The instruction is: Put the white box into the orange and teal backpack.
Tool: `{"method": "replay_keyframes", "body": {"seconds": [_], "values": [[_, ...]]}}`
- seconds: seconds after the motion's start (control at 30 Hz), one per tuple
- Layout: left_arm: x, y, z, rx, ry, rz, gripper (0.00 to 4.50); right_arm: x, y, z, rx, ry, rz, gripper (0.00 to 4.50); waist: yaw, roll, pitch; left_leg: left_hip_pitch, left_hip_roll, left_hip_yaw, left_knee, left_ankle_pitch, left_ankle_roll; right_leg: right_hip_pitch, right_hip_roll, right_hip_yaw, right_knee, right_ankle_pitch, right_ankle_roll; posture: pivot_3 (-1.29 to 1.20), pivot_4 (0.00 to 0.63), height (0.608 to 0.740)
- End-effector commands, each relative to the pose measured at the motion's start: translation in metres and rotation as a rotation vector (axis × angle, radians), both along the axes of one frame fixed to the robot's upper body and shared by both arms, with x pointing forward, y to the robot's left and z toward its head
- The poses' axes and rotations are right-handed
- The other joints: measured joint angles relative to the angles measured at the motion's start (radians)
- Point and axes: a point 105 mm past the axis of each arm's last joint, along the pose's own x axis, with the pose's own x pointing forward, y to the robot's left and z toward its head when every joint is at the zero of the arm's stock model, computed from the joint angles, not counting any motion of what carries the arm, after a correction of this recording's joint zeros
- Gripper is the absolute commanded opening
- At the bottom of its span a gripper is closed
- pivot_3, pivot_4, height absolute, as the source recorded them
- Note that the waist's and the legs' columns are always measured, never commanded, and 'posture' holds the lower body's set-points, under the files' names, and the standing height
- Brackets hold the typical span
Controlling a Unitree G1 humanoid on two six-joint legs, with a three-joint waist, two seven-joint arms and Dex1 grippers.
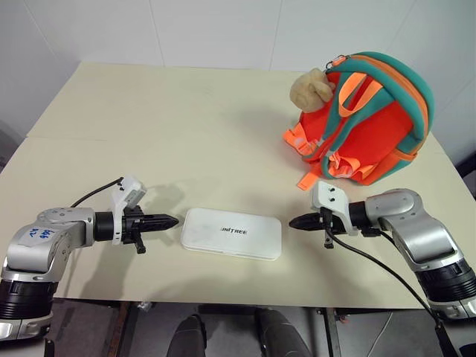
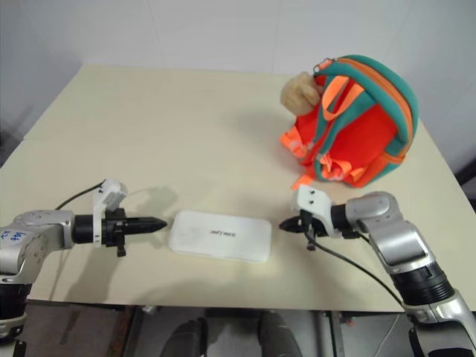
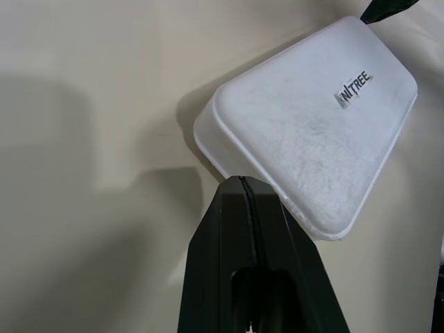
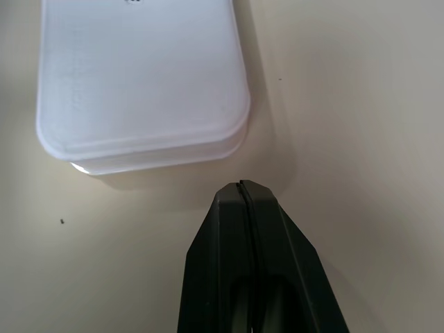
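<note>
The white box [image 1: 232, 233] lies flat on the table near its front edge, dark lettering on its lid. My left gripper [image 1: 172, 221] is shut and empty, pointing at the box's left end with a small gap. My right gripper [image 1: 294, 222] is shut and empty too, its tip just off the box's right end. In the wrist views the box [image 3: 312, 139] [image 4: 142, 76] lies just beyond each closed tip. The orange and teal backpack [image 1: 370, 119] stands at the back right, straps facing me, a beige plush toy [image 1: 311, 89] hanging on its left side.
The beige table [image 1: 171, 134] spreads wide to the left and behind the box. Its front edge [image 1: 223, 301] runs close below the box. White walls rise behind the table.
</note>
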Motion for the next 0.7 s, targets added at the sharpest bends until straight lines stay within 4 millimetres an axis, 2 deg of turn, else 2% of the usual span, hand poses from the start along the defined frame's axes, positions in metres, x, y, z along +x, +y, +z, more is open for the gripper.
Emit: {"method": "replay_keyframes", "body": {"seconds": [0.03, 0.07, 0.17, 0.37, 0.53, 0.57, 0.7], "values": [[0.011, 0.014, 0.015, 0.007, -0.092, 0.065, 0.0, 0.002, -0.011, 0.012, -0.016, -0.045, -0.027, 0.02, 0.001, 0.0, 0.0, 0.0, 0.0, 0.0, 0.0, 0.0, 0.0, 0.0, 0.0, 0.0, 0.0, 0.0, 0.0, 0.0, 0.15, 0.74], [0.013, 0.017, 0.016, 0.01, -0.11, 0.077, 0.0, 0.001, -0.013, 0.012, -0.018, -0.047, -0.03, 0.02, 0.001, 0.0, 0.0, 0.0, 0.0, 0.0, 0.0, 0.0, 0.0, 0.0, 0.0, 0.0, 0.0, 0.0, 0.0, 0.0, 0.15, 0.74], [0.022, 0.031, 0.015, 0.038, -0.123, 0.165, 0.56, -0.005, -0.017, 0.017, -0.022, -0.027, -0.033, 0.59, 0.002, 0.0, 0.0, 0.0, 0.0, 0.0, 0.0, 0.0, 0.0, 0.0, 0.0, 0.0, 0.0, 0.0, 0.0, 0.0, 0.15, 0.74], [0.021, 0.029, 0.024, -0.038, -0.122, 0.172, 2.5, -0.016, -0.016, 0.02, -0.019, -0.014, -0.024, 2.68, 0.001, 0.0, 0.0, 0.0, 0.0, 0.0, 0.0, 0.0, 0.0, 0.0, 0.0, 0.0, 0.0, 0.0, 0.0, 0.0, 0.15, 0.74], [0.014, 0.027, 0.03, -0.121, -0.085, 0.135, 4.08, -0.024, -0.012, 0.015, -0.016, 0.004, -0.028, 4.39, 0.002, 0.0, 0.0, 0.0, 0.0, 0.0, 0.0, 0.0, 0.0, 0.0, 0.0, 0.0, 0.001, 0.0, 0.0, 0.0, 0.15, 0.74], [0.014, 0.027, 0.029, -0.131, -0.075, 0.132, 4.38, -0.023, -0.011, 0.013, -0.014, 0.004, -0.033, 4.5, 0.002, 0.0, 0.0, 0.0, 0.0, 0.0, 0.001, 0.0, 0.0, 0.0, 0.0, 0.0, 0.001, 0.0, 0.0, 0.0, 0.15, 0.74], [0.013, 0.036, 0.021, -0.163, -0.013, 0.144, 4.45, -0.02, -0.008, 0.007, -0.023, -0.015, -0.053, 4.5, -0.001, 0.0, 0.0, 0.0, 0.0, 0.0, 0.001, 0.0, 0.0, 0.0, 0.0, 0.0, 0.002, 0.0, 0.0, 0.0, 0.15, 0.74]]}}
